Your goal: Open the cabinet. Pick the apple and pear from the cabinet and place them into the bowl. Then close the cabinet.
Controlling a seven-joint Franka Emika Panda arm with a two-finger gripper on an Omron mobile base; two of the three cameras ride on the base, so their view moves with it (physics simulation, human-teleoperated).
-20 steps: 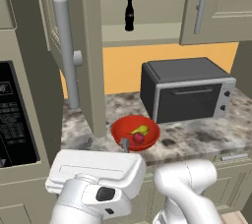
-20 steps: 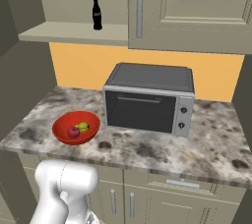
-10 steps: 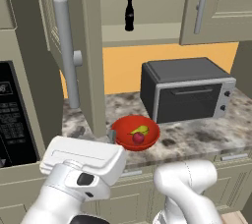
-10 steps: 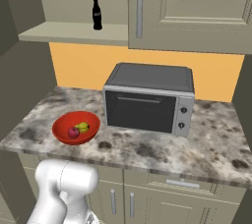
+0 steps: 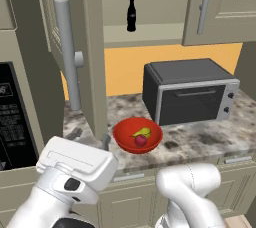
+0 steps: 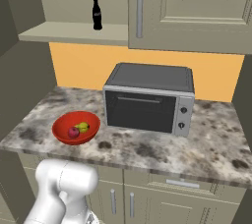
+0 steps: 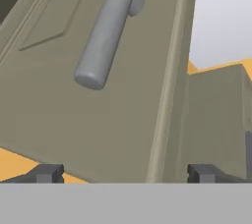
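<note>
On the far left of the left base view, the cabinet (image 5: pixel 95 47) has one door swung open toward us, and its single long grey bar handle (image 5: pixel 67 54) stands upright, long axis vertical. The second door (image 5: pixel 220 7) at right is shut, its own handle (image 5: pixel 204 6) also vertical, so that makes two doors and two handles. Between them, one dark cola bottle (image 5: pixel 131 15) stands upright on the shelf.

Down on the marbled counter (image 5: pixel 200 139) there's one red bowl (image 5: pixel 137 135), just left of the one dark toaster oven (image 5: pixel 187 92). Inside the bowl sits one apple (image 5: pixel 141 140), and one pear (image 5: pixel 142 132) lies touching it (the pear rests on its side, long axis roughly left to right, though which end is the neck I can't tell).

Compared with a second ago, the arm's big white link has moved higher and further left in the left base view, now clear of the bowl. Bowl, fruit, bottle and oven sit just where they were.

In the hand view, the gripper (image 7: pixel 126 173) is spread wide and grasping nothing, one finger tip (image 7: pixel 47 173) low left and the other low right, facing the open door's panel, with the bar handle (image 7: pixel 108 29) slanting across above.

In the right base view the bowl (image 6: pixel 76 127) sits left of the oven (image 6: pixel 147 98).
</note>
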